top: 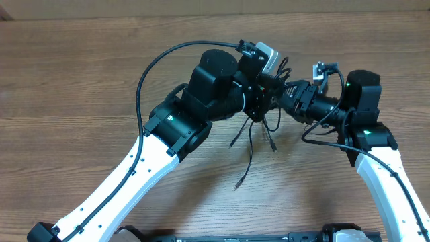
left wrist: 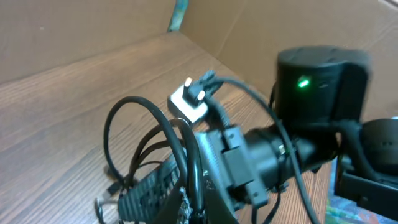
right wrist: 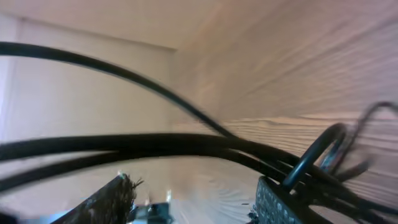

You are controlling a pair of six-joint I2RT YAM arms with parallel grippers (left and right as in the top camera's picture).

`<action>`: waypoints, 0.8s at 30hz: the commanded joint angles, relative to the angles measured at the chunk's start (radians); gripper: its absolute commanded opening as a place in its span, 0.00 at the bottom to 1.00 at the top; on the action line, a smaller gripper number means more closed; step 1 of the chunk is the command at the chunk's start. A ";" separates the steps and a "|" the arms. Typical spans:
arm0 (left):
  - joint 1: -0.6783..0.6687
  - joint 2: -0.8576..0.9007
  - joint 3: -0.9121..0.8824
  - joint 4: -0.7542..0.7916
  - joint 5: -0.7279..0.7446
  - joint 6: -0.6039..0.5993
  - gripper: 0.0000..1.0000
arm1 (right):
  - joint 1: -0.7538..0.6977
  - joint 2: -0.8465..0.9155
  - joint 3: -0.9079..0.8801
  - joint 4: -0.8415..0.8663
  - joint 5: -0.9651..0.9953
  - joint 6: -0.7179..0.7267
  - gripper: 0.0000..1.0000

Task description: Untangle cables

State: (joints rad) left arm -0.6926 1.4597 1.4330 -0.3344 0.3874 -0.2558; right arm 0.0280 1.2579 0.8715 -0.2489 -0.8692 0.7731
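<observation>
A bunch of thin black cables [top: 247, 161] hangs above the wooden table between my two grippers, with loose plug ends dangling toward the tabletop. My left gripper [top: 259, 102] is shut on the bunch; in the left wrist view a cable [left wrist: 193, 177] runs pinched between its fingers [left wrist: 152, 186]. My right gripper [top: 279, 94] faces it from the right, nearly tip to tip. In the right wrist view its fingers [right wrist: 106, 199] stand apart with bare table showing between them. There the cables [right wrist: 155, 146] cross above the gap and rest on the right-hand finger.
The wooden table [top: 80, 81] spreads all round. A cardboard wall [left wrist: 261, 31] stands at the back. A silver-tipped cable end [top: 274, 149] hangs lowest near the middle. The right arm's own thicker wire [top: 316, 136] loops beside its wrist.
</observation>
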 commanded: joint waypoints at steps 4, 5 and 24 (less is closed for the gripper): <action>-0.001 -0.009 0.009 0.142 0.344 0.001 0.04 | 0.005 0.001 0.007 -0.121 0.336 -0.047 0.69; -0.001 -0.010 0.009 0.164 0.381 0.000 0.04 | 0.005 0.001 0.007 -0.130 0.357 -0.047 0.70; 0.358 -0.224 0.010 0.369 0.631 -0.156 0.04 | -0.008 0.001 0.007 -0.371 0.719 -0.153 0.81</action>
State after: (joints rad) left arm -0.4583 1.3972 1.3972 -0.0181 0.9195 -0.3611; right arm 0.0456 1.2407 0.8925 -0.5938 -0.3126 0.6212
